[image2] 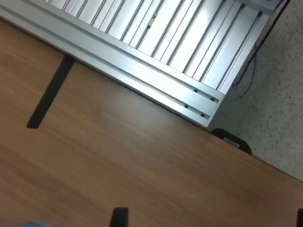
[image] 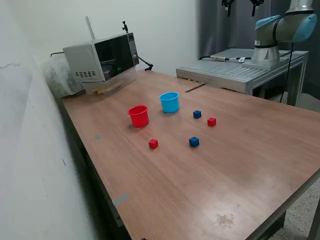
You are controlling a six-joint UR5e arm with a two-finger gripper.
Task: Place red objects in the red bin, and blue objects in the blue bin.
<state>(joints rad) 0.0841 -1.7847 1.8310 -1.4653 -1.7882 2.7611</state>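
Note:
The red cup [image: 138,115] and the light blue cup [image: 169,102] stand upright near the middle of the wooden table [image: 240,165]. Two small red cubes [image: 153,144] [image: 211,121] and two dark blue cubes [image: 194,142] [image: 197,114] lie loose on the table, outside the cups. My gripper [image: 242,4] hangs high above the table's far edge, well away from all of them. In the wrist view the gripper [image2: 209,218] is open and empty, with its fingertips [image2: 119,217] wide apart. That view shows none of the cubes, only a sliver of light blue at its edge.
A microwave [image: 102,60] stands at the far corner on the exterior view's left. A ribbed aluminium plate [image: 235,70] [image2: 156,42] carrying the arm's base [image: 265,50] adjoins the table's far edge. A black tape strip [image2: 49,92] lies on the table. A wall runs along the exterior view's left.

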